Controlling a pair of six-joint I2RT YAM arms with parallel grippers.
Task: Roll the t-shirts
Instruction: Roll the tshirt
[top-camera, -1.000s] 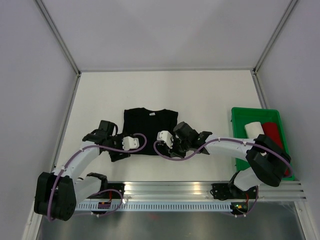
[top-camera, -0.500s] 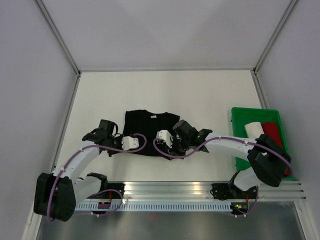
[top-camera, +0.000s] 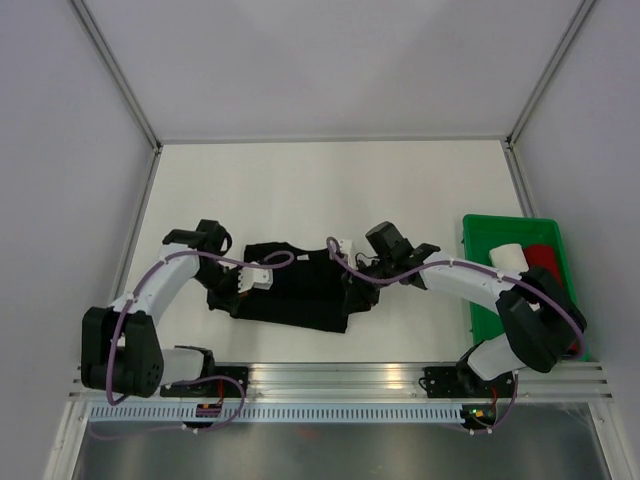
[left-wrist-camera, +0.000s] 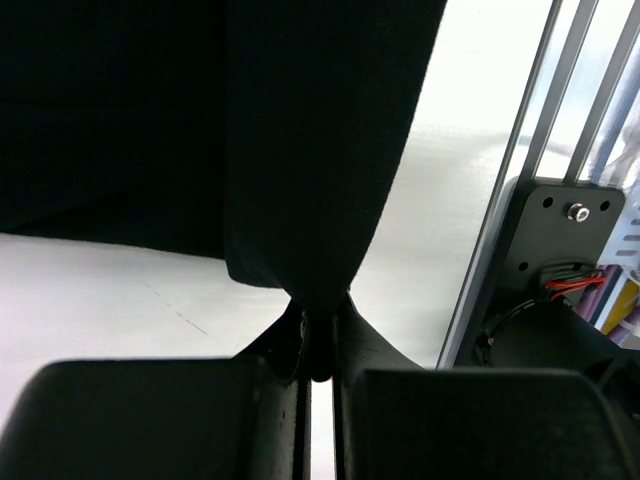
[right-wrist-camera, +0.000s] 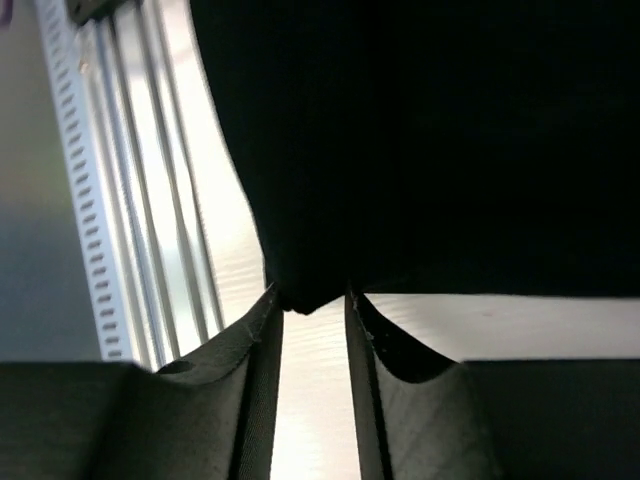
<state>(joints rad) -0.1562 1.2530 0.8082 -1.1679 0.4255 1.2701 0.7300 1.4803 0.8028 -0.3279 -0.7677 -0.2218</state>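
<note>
- Both arms are swinging back from where they were a second ago: the wrists, then side by side over the shirt's near hem, are now sitting farther up the table, and the shirt (top-camera: 290, 295), flat and square before, is now lying pulled into a low, wide, crumpled band.
- From above, the shirt is lying near the middle of the table (top-camera: 330, 185), closer to the near rail (top-camera: 400, 375) than to the far wall. The left gripper (top-camera: 243, 288) is sitting at the band's left part and the right gripper (top-camera: 352, 275) at its right part, each touching the cloth; from this view I cannot tell how their fingers are standing.
- Off to the right, a green bin (top-camera: 478, 300) is sitting at the table's edge, holding a white roll (top-camera: 507, 256) and a red roll (top-camera: 545, 262) side by side.
- On the left wrist camera, the left gripper (left-wrist-camera: 318, 345) is pinching a hanging fold of the shirt (left-wrist-camera: 310, 140), fingers (left-wrist-camera: 285, 340) pressed together on the cloth; white table and the rail (left-wrist-camera: 560, 110) are showing at the right.
- On the right wrist camera, the right gripper (right-wrist-camera: 312, 305) is holding the bottom tip of a drooping fold of the shirt (right-wrist-camera: 420, 140) between its fingers (right-wrist-camera: 262, 335), which are standing slightly apart around the cloth; the rail (right-wrist-camera: 150, 200) is running along the left.
</note>
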